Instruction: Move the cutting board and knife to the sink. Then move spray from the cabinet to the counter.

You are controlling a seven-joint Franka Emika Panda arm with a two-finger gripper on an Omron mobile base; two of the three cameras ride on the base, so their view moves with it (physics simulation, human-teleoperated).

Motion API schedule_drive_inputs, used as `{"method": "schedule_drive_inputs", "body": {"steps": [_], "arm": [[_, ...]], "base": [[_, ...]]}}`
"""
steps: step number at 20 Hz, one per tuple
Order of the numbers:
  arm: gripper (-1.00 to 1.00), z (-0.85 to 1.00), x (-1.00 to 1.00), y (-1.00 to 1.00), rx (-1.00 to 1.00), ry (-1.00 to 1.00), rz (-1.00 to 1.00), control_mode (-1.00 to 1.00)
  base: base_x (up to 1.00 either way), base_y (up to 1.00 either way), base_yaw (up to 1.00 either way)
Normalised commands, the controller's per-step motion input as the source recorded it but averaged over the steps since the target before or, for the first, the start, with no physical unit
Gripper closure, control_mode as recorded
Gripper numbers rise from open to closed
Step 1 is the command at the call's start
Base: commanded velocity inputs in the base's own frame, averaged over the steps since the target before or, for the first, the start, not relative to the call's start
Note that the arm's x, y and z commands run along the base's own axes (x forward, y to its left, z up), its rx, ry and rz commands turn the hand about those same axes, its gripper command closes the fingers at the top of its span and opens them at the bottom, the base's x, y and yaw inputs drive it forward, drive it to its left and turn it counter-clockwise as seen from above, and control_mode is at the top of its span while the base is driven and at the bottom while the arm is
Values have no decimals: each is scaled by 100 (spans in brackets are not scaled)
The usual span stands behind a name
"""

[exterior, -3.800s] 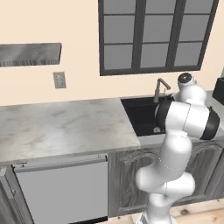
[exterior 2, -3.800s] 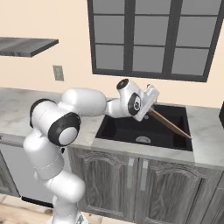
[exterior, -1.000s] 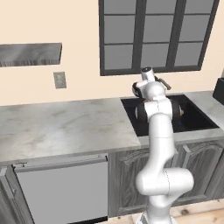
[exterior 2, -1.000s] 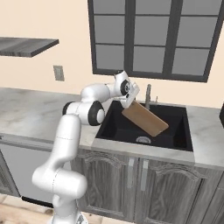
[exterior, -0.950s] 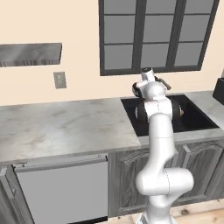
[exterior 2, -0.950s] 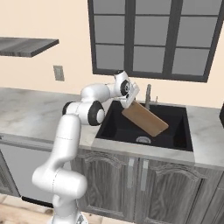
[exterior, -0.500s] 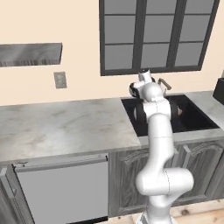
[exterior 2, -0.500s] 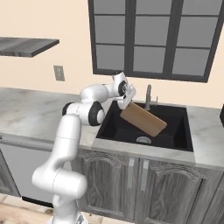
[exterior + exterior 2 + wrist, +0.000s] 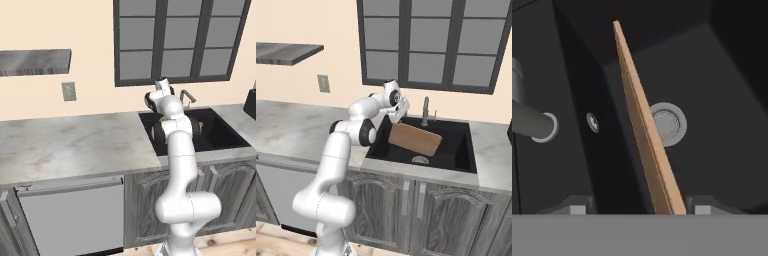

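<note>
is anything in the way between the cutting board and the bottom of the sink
Nothing visible. The cutting board hangs tilted inside the black sink, edge-on between the gripper's spread fingertips. Below it lie only the bare basin and drain; the faucet stands behind.

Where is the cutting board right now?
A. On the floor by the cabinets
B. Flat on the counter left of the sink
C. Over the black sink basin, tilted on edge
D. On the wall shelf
C: the cutting board hangs tilted over the sink basin, edge-on between the spread fingertips of the gripper.
</note>
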Motion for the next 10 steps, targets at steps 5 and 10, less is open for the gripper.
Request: {"method": "schedule_drive_inputs", "body": {"steps": [5,10], "arm": [[-100,0,0,0,0,2,0,-100],[-100,0,-1,0,0,0,0,-100]], "base": [[0,0,0],[0,0,0]]}}
